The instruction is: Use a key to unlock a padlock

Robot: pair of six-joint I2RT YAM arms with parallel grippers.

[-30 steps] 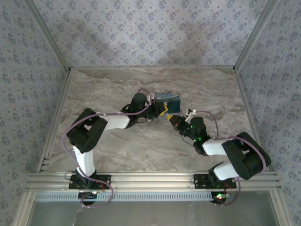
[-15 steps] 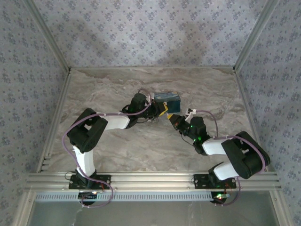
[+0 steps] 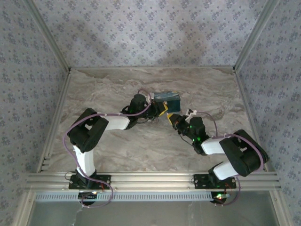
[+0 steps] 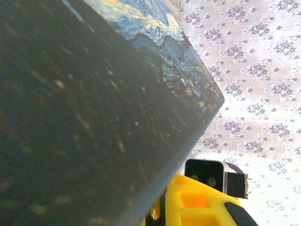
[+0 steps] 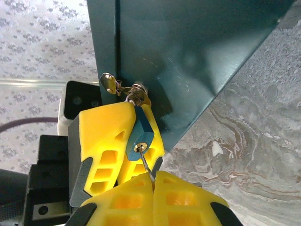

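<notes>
Pincer of the right arm (image 5: 153,182), nearest the lens, is clenched on the key (image 5: 147,165). The key's thin blade runs straight up and away to the keyhole in the bottom face of the padlock (image 5: 141,131); depth of entry cannot be told. Just beyond, the left pincer (image 3: 162,111) appears to clamp the blue padlock between its yellow fingers (image 5: 106,136). The padlock hangs from a hasp (image 5: 113,84) on the box (image 5: 197,52), which is held above the desk (image 5: 254,117). Likely next: a turn about the blade's axis.
</notes>
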